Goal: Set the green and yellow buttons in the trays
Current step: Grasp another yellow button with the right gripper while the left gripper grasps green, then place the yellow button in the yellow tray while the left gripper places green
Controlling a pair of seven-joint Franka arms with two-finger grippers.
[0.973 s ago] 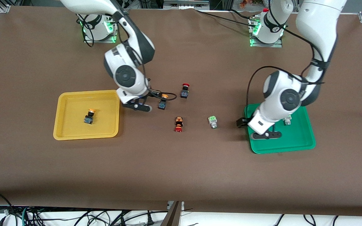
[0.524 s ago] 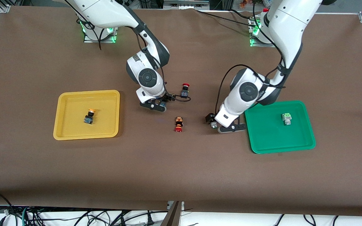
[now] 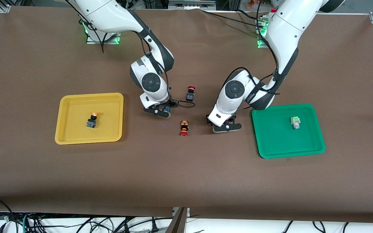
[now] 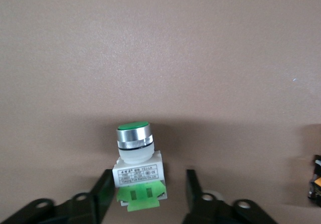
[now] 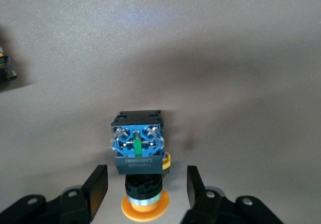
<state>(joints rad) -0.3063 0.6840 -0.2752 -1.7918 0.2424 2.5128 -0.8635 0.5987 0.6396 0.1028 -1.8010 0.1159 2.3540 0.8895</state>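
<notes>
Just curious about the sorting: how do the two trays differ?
The yellow tray lies toward the right arm's end of the table, the green tray toward the left arm's. The yellow tray holds an orange-capped button; the green tray holds a green-capped button. Both are shallow, rimmed rectangles holding one button each.

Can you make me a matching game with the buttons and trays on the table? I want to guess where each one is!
Things:
1. yellow button
2. green button
3. red button
4. left gripper

Places:
A. lying on the bare cloth between the two grippers
B. in the green tray
C. around a second green button on the cloth
D. in the yellow tray

Pairs: 1-D, 2-B, 3-A, 4-C
</notes>
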